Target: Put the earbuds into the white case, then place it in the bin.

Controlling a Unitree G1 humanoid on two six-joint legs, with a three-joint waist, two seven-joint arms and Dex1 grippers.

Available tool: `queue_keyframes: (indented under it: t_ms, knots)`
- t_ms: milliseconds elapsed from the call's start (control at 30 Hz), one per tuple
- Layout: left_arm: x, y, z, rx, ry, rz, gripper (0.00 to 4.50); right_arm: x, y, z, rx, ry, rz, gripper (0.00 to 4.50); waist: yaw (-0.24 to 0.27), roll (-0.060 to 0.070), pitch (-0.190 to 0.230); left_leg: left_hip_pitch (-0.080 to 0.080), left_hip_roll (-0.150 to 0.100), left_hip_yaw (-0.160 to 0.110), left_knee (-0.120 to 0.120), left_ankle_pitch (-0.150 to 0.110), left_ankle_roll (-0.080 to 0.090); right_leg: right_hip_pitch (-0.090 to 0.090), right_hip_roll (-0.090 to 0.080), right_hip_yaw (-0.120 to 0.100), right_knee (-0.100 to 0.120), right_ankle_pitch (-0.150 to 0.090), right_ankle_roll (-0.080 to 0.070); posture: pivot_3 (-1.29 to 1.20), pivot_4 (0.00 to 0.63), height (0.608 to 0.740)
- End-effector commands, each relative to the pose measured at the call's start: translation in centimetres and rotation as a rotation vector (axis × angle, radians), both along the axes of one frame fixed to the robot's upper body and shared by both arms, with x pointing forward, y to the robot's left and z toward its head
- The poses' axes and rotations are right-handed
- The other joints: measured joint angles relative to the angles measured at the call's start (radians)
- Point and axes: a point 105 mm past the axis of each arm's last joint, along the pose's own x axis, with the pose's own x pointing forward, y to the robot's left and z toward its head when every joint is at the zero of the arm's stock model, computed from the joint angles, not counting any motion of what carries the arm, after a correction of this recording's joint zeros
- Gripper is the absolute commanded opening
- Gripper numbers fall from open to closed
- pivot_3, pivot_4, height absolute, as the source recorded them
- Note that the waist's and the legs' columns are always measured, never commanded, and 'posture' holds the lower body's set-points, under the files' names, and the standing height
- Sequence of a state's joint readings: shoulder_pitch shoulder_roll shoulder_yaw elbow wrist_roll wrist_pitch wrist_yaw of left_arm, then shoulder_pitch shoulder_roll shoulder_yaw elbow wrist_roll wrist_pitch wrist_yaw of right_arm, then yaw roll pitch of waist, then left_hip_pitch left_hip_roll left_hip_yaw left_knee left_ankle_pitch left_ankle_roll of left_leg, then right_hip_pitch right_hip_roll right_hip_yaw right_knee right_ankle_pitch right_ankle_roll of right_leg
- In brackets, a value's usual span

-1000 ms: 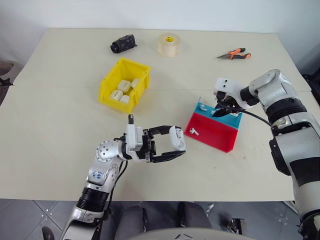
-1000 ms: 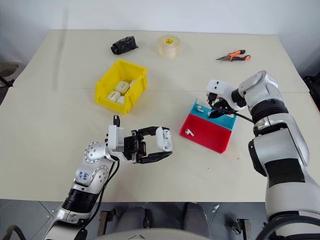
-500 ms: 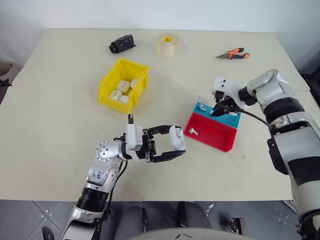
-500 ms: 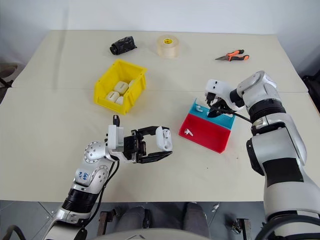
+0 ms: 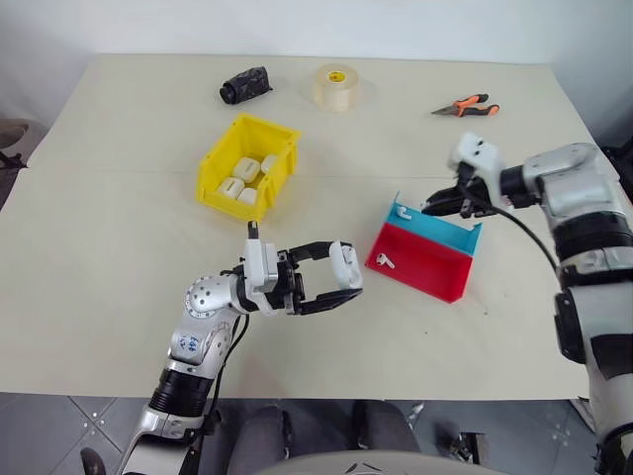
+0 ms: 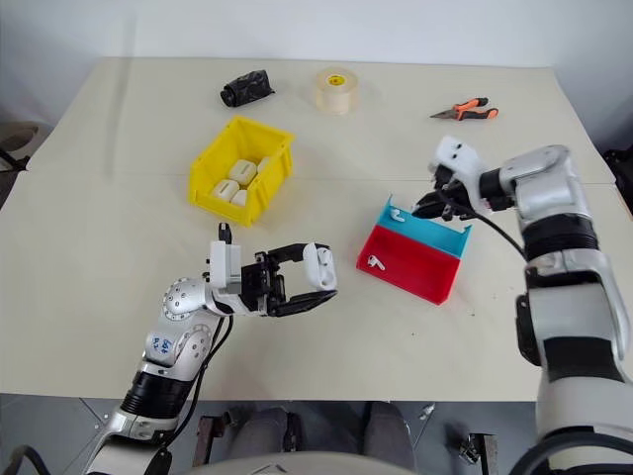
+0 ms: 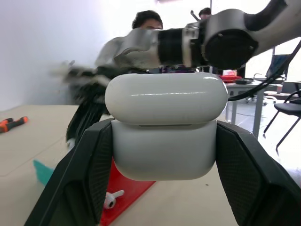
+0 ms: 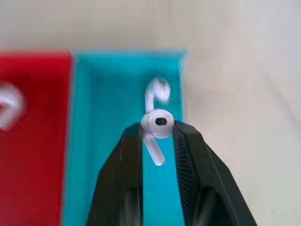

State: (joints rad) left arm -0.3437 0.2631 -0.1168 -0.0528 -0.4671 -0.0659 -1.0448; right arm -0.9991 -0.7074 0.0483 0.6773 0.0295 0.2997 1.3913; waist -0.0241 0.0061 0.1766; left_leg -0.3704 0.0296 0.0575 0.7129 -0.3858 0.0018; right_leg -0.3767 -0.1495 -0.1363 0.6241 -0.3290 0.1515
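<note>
Right tool (image 8: 157, 129) pinched on one earbud (image 8: 156, 127) above the blue tray half (image 8: 108, 141); left tool (image 7: 164, 141) clamped around the white case (image 7: 165, 125).

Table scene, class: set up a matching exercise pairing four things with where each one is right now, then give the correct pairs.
Things:
1. white case with open lid
2. earbud pinched by its head
3. earbud lying alone
4. orange-handled pliers

Places:
A. red part of the tray
B. left hand
C. far side of the table
D. right hand, above the blue part of the tray

Pairs: 1-B, 2-D, 3-A, 4-C
</note>
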Motion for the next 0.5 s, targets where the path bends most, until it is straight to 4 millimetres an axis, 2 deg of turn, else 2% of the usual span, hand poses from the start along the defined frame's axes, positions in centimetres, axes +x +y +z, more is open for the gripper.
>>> queue_keyframes:
  t_ms: [33, 100, 267, 400, 500]
  knots:
    - [1.1, 0.5, 1.1, -0.036, 0.001, 0.015, 2.94, -4.2, 2.8, 3.0, 0.322, -0.117, 0.183, 0.52, 0.001, 0.000, 0.000, 0.000, 0.000, 0.000, 0.000, 0.000, 0.000, 0.000, 0.000, 0.000, 0.000, 0.000, 0.000, 0.00, 0.150, 0.740]
    - [1.8, 0.5, 1.3, -0.038, 0.009, 0.016, 2.94, -6.8, 4.2, 2.8, 0.464, -0.107, 0.234, 0.52, 0.004, 0.000, 0.000, 0.000, 0.000, -0.001, 0.001, 0.000, 0.000, 0.000, 0.000, -0.001, 0.001, 0.000, 0.000, 0.00, 0.150, 0.740]
    - [2.8, 0.2, 1.8, -0.031, 0.010, 0.000, 2.94, -10.1, 7.4, 2.8, 0.682, -0.041, 0.267, 0.52, 0.011, 0.000, 0.000, 0.001, -0.001, 0.001, 0.002, 0.000, 0.000, 0.000, 0.000, 0.001, 0.001, 0.000, 0.000, 0.00, 0.150, 0.740]
    - [3.1, -0.4, 2.1, -0.023, 0.011, -0.028, 2.94, -11.6, 9.1, 3.3, 0.849, -0.014, 0.269, 0.52, 0.021, 0.000, 0.000, 0.001, -0.001, 0.001, 0.001, 0.000, 0.000, 0.000, 0.000, 0.001, 0.001, 0.000, 0.000, 0.00, 0.150, 0.740]
    - [3.1, -0.6, 2.3, -0.023, 0.012, -0.037, 2.94, -12.0, 9.6, 3.6, 0.921, 0.017, 0.261, 0.52, 0.026, 0.000, 0.000, 0.001, -0.002, 0.000, 0.002, 0.000, 0.000, 0.000, 0.000, 0.001, 0.001, 0.000, 0.000, 0.00, 0.150, 0.740]
